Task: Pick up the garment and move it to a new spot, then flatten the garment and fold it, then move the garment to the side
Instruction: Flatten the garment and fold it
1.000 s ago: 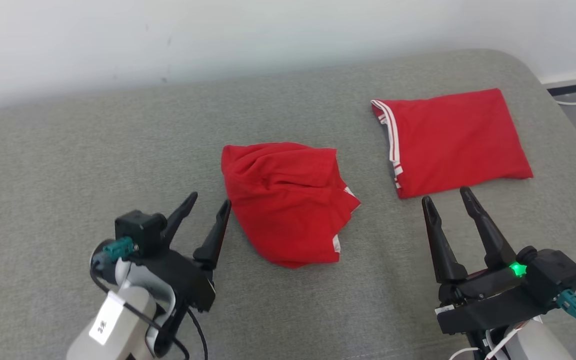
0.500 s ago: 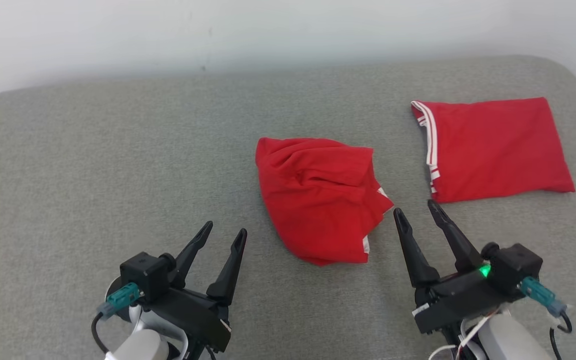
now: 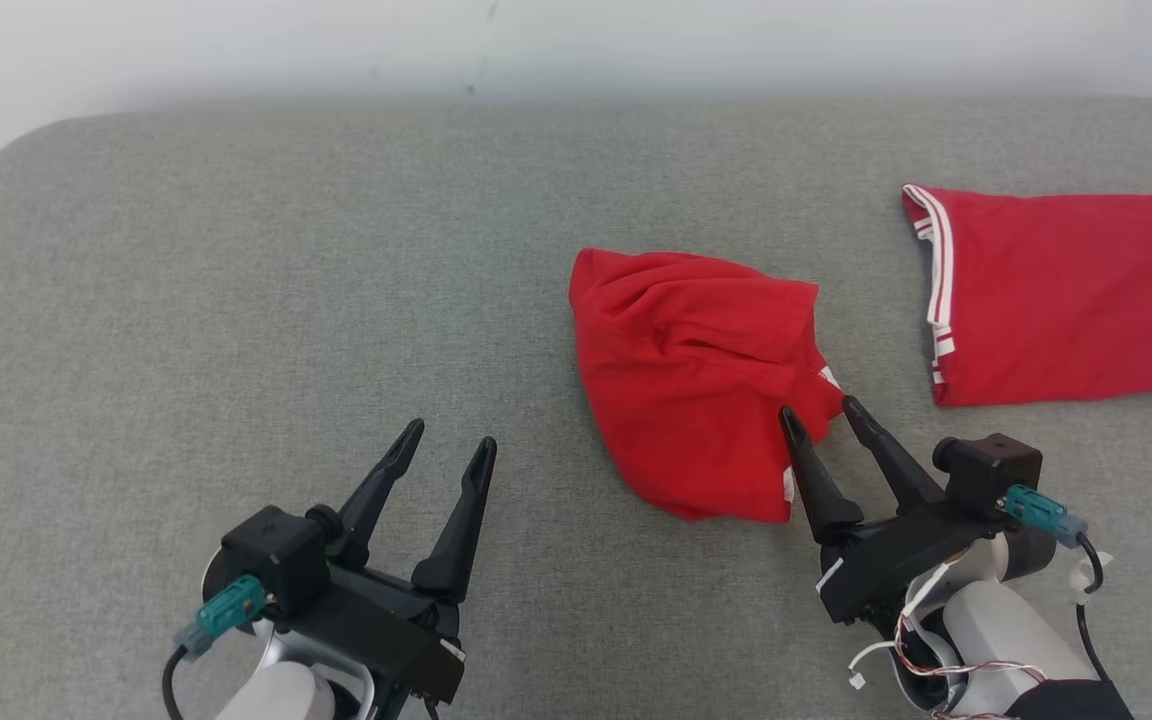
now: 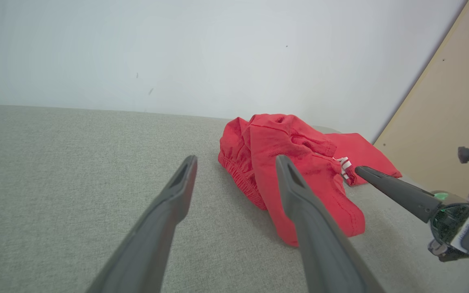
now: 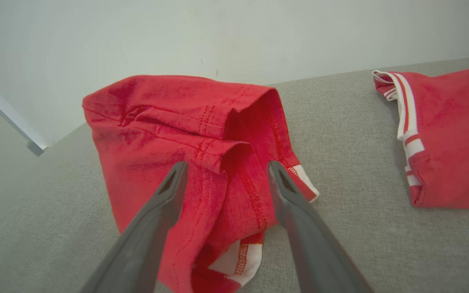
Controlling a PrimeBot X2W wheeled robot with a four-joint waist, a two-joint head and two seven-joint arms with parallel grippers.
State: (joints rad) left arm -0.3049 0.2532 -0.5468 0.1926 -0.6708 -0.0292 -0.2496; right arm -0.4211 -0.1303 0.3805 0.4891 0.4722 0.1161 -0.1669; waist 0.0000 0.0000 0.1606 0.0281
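A crumpled red garment [image 3: 701, 385] lies a little right of the middle of a grey upholstered surface [image 3: 236, 300]. A pale wall [image 3: 236, 50] runs along the far edge of that surface. In the head view the garment's long axis runs from far to near and leans slightly toward the robot's right at the near end. The far end is the broad one, bunched into folds, and the cloth narrows toward the near end. Short white-striped trims show on its right edge and at its near right corner.

The right pincer [image 3: 817, 407] is at that right edge with its fingers spread apart and nothing gripped between them. In the right wrist view the right pincer [image 5: 227, 164] straddles a stitched hem of the garment [image 5: 169, 122]. One finger is over red cloth and the other is above the striped corner, where the cloth meets the grey surface. I cannot tell whether the tips touch the cloth.

The left pincer [image 3: 451, 434] is open and empty over bare grey surface, well to the left of the garment and pointing away from the robot. In the left wrist view the heap [image 4: 299, 162] lies ahead and to the right, mostly behind and beyond the right finger.

A second red garment [image 3: 1066, 295], folded flat, lies apart at the far right. Its long axis runs left to right and its white-striped edge faces the crumpled one.
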